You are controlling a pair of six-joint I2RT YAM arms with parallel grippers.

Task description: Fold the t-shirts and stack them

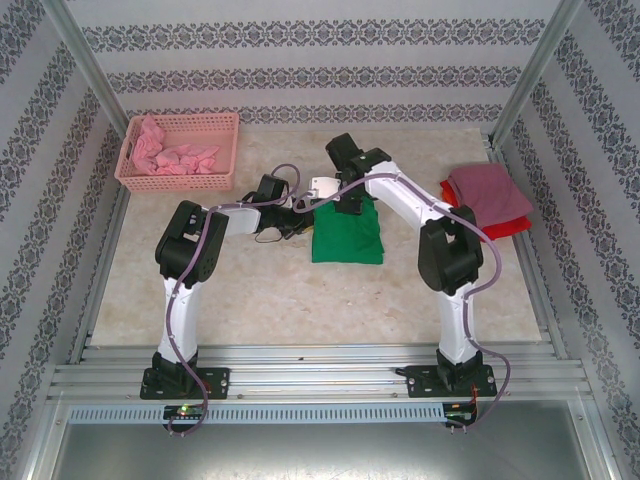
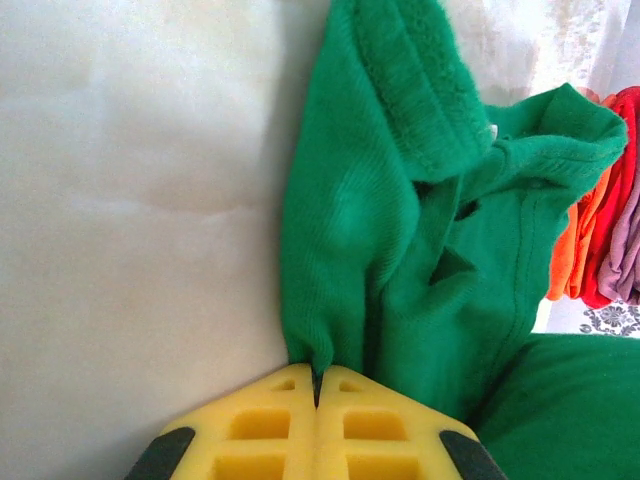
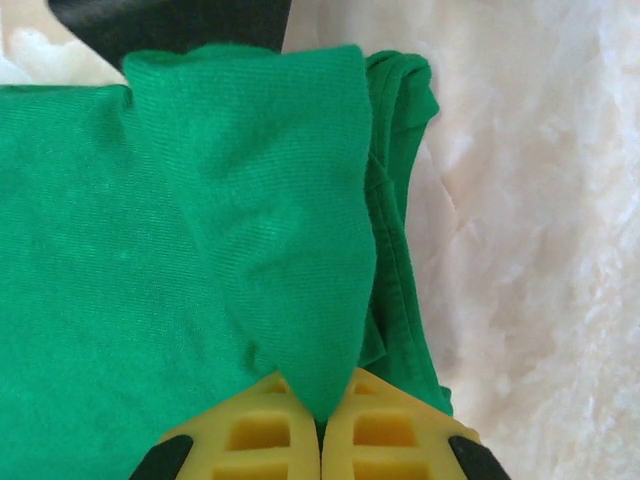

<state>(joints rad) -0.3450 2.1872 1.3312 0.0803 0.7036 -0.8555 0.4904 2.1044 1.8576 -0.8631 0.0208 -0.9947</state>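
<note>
The left gripper (image 2: 316, 380) has its yellow fingers pressed together on a pinch of the green t-shirt (image 2: 400, 260), gripping a ribbed edge that rises from the pads in a loose vertical fold. The right gripper (image 3: 320, 415) is likewise clamped on the same garment, its fingers meeting on the tip of a flap that lies doubled over the flat green body beneath. In the top view both grippers sit close together at the far edge of the green t-shirt (image 1: 347, 240), left gripper (image 1: 298, 213) on its left corner and right gripper (image 1: 345, 205) above its top edge. The shirt lies as a rough rectangle near the middle of the table (image 1: 250, 290). Well to the right is a stack with a mauve-pink shirt (image 1: 490, 190) on top, a red shirt (image 1: 508, 228) under it and an orange shirt (image 1: 447, 190) peeking out at the left side. At the far left corner stands a pink basket (image 1: 228, 150) holding crumpled light pink cloth (image 1: 175, 158).
</note>
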